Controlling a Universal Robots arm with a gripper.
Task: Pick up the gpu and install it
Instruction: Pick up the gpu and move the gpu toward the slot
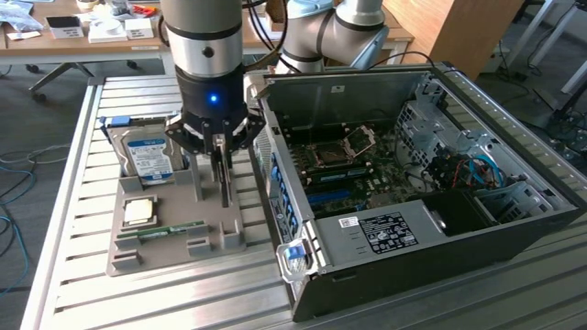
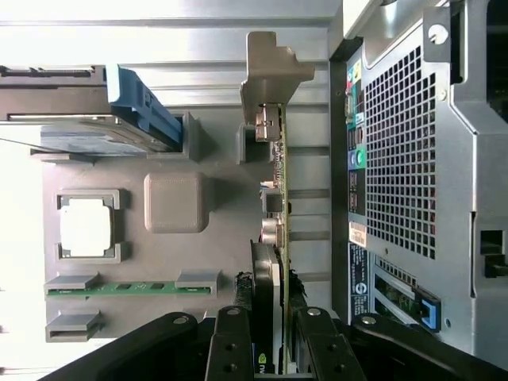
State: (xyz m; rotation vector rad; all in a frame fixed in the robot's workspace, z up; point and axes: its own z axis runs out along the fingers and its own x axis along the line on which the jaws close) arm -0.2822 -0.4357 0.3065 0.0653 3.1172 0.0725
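Over the worktop (image 1: 73,227) tray (image 1: 220,221), the hand (image 1: 218,144) gripped the edge-standing gpu (image 1: 223,179) directly below it, long axis parallel to the case (image 1: 513,234).

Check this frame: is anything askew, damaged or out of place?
Nothing stands out. The graphics card hangs upright above its gray holder, the hand closed on it; hard drive, processor and memory stick sit in their slots.

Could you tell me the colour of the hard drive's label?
The label is blue and white; exterior view.
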